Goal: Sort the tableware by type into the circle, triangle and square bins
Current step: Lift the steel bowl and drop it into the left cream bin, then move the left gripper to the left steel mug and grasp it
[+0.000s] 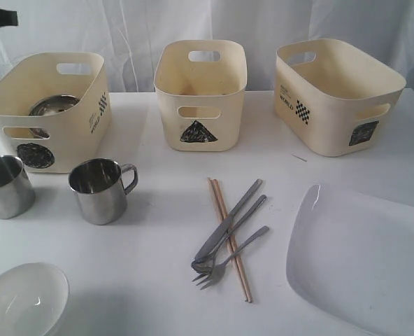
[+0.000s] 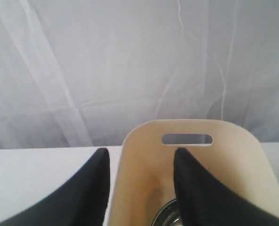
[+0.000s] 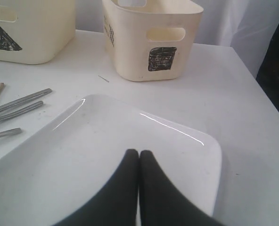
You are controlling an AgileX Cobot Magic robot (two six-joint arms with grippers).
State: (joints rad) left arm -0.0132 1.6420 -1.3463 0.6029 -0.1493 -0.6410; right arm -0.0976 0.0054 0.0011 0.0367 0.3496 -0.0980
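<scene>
1. Table (image 1: pixel 158 294): white top that carries everything listed below.
2. Large white plate (image 1: pixel 361 259): lies flat at the right front, well apart from the bins.
3. Three cream bins along the back: circle bin (image 1: pixel 67 133) on the left, triangle bin (image 1: pixel 168 119) in the middle, square bin (image 1: pixel 319 112) on the right.
4. White bowl (image 1: pixel 22 299): at the left front edge.
5. Steel bowl (image 1: pixel 52 105): inside the circle bin.
6. Two steel mugs (image 1: pixel 98 190) (image 1: pixel 5 185): upright, side by side in front of the circle bin.
7. Grey metal cutlery (image 1: pixel 228 234): a loose bundle at the centre, lying across the tan chopsticks (image 1: pixel 217 199).
8. Left gripper (image 2: pixel 142 151): I see its fingers part open over the circle bin's rim, holding nothing.
9. Right gripper (image 3: pixel 138 153): I see its fingers pressed together, empty, over the plate.
</scene>
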